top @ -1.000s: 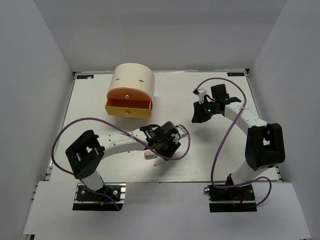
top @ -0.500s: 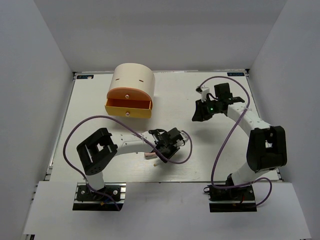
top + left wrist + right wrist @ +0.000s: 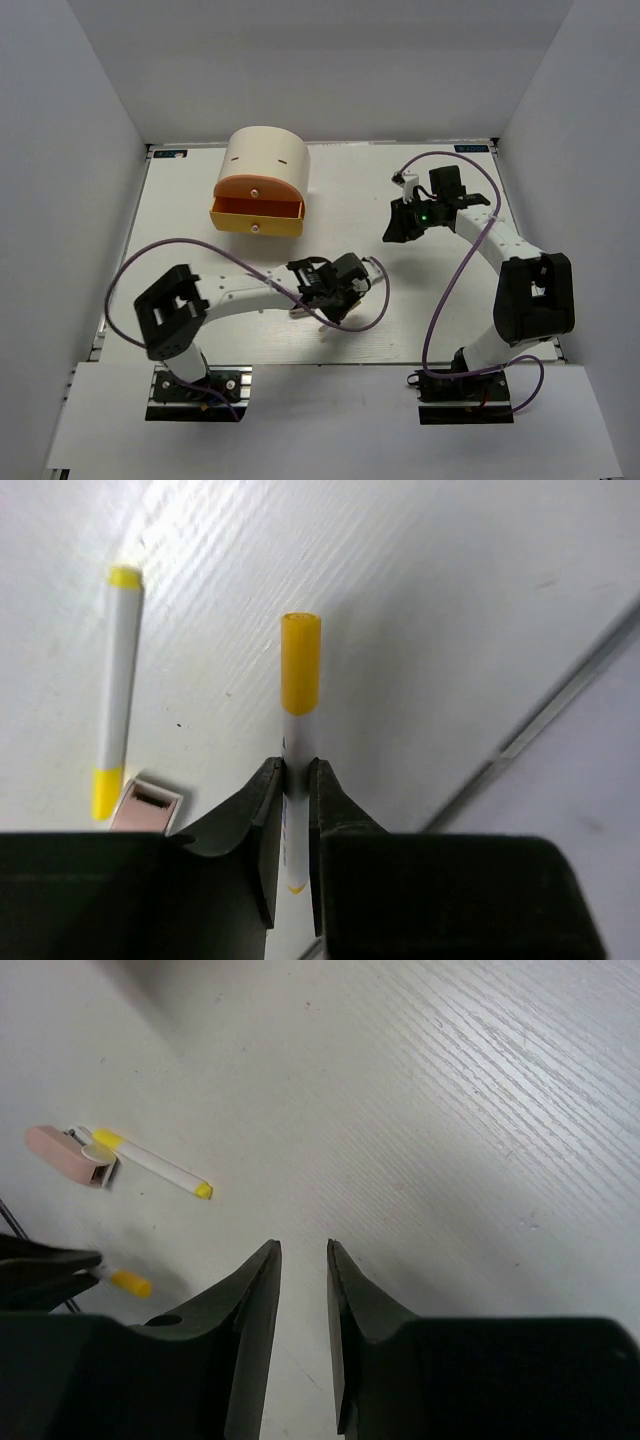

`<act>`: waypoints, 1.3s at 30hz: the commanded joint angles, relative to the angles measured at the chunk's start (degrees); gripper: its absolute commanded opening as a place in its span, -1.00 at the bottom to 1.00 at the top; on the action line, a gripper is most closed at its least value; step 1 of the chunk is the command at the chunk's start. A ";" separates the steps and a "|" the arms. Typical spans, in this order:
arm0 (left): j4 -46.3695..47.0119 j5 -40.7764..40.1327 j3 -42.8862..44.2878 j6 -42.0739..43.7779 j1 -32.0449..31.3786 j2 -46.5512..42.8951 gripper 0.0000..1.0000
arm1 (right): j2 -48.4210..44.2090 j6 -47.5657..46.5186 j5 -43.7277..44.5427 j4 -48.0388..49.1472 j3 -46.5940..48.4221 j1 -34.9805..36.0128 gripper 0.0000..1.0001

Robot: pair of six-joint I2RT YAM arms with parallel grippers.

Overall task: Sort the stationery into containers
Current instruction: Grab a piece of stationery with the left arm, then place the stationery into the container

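Note:
My left gripper [image 3: 291, 770] is shut on a thin white pen with a yellow cap [image 3: 299, 680], low over the white table near its front edge. I cannot tell if the pen touches the table. A second white pen with yellow ends [image 3: 118, 690] lies to its left, and a pinkish stapler lies beside that pen. In the top view the left gripper [image 3: 335, 300] is at front centre, and the stapler [image 3: 297, 309] shows beside it. My right gripper [image 3: 303, 1248] is open and empty, above the table at the right [image 3: 395, 228].
The cream half-cylinder chest [image 3: 265, 160] stands at the back left. Its yellow drawer [image 3: 257, 216] is pulled open and the orange drawer [image 3: 255, 187] above it is shut. Purple cables loop from both arms. The table's front edge [image 3: 560, 695] runs close to the held pen.
The left arm's elbow swung right, then back left, while its gripper stayed over the pens and shifted slightly. The right arm barely moved.

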 commanded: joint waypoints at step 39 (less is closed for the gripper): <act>-14.29 -46.86 14.25 -96.44 27.06 -19.30 -1.00 | -7.37 1.09 -4.35 8.48 -5.71 -0.30 -0.21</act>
